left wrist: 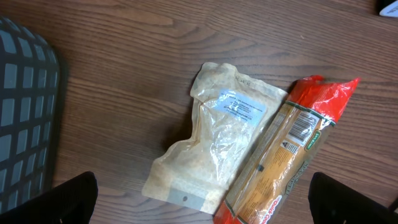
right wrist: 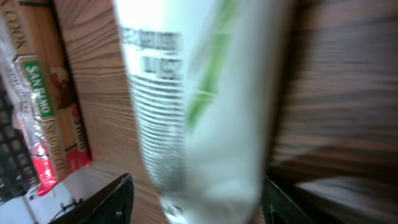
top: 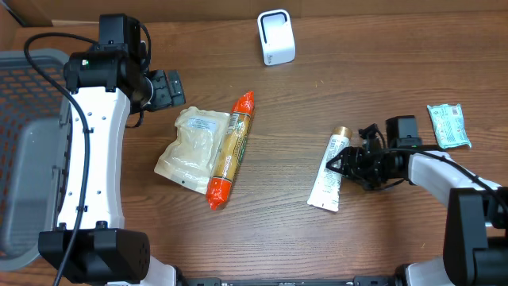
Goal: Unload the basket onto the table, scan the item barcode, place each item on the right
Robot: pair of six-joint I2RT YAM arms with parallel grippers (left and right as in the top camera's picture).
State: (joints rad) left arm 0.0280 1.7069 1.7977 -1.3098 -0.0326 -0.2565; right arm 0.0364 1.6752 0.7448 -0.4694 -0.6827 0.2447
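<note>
The white tube (top: 327, 187) lies flat on the wooden table (top: 381, 63), well apart from the white scanner (top: 276, 37), toward the near edge and a little to the scanner's right, its gold cap (top: 342, 131) at the end closer to the scanner. The right gripper (top: 343, 164) reaches in from the side away from the scanner, and its claw straddles the tube's middle. In the right wrist view the tube is a blur between the two fingers (right wrist: 121, 202), with a strip of wood showing on one side, so I cannot tell whether the claw is grasping the tube or merely bracketing it. Nearer the scanner, below and to its left, a red-ended spaghetti pack (top: 230, 149) lies partly over a clear pouch (top: 189, 147) with a white label. The left gripper (top: 167, 89) hangs further to the scanner's left, just beyond the pouch, its claw released wide with nothing in it. A green and white packet (top: 448, 125) lies far to the scanner's right, and a grey basket (top: 24, 159) stands far to its left.
</note>
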